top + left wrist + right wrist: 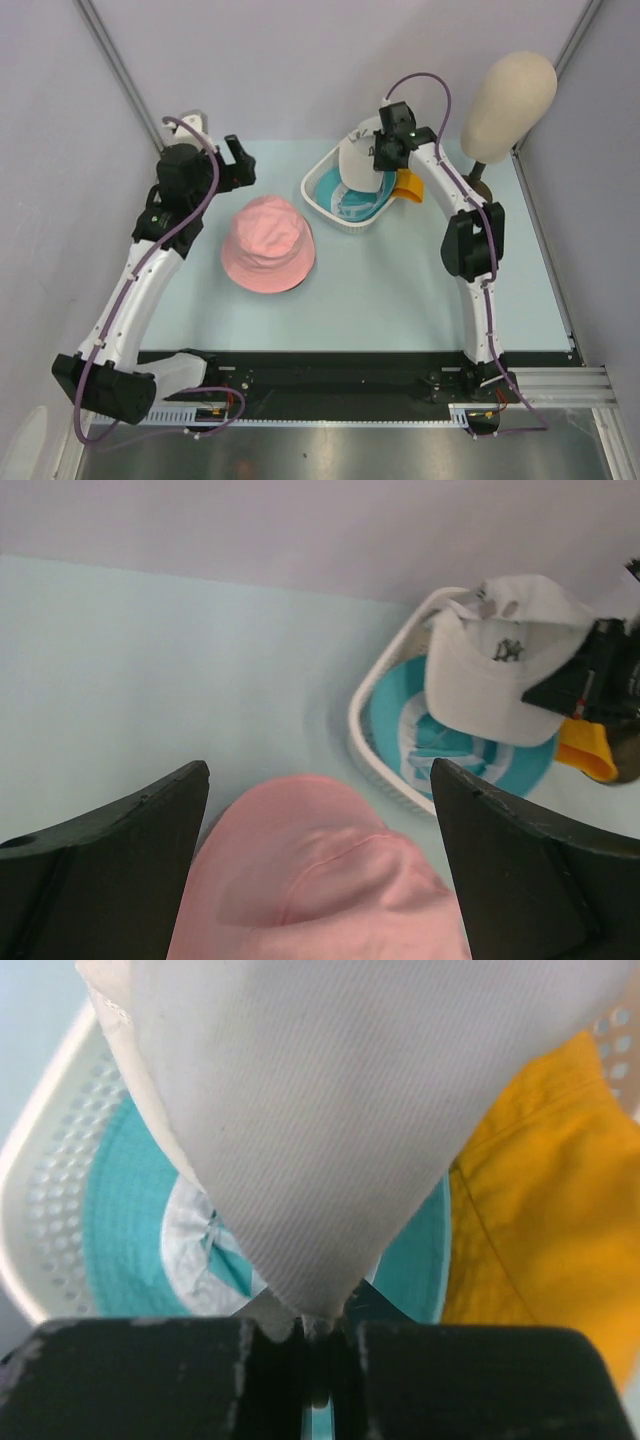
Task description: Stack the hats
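Observation:
The pink hat (268, 243) lies crown up on the table, left of centre; it also shows in the left wrist view (320, 880). My left gripper (238, 160) is open and empty, just behind the pink hat, with its jaws wide apart high above the table. The teal hat (345, 200) lies upside down in a white basket (312, 190). The orange hat (408, 185) hangs at the basket's right side. My right gripper (383, 155) is shut on a white baseball cap (320, 1110) above the basket. The lavender hat is out of view.
A beige mannequin head (508, 95) stands at the back right corner. The white cap (490, 670) carries a black logo. Grey walls close the back and both sides. A black rail runs along the table's near edge.

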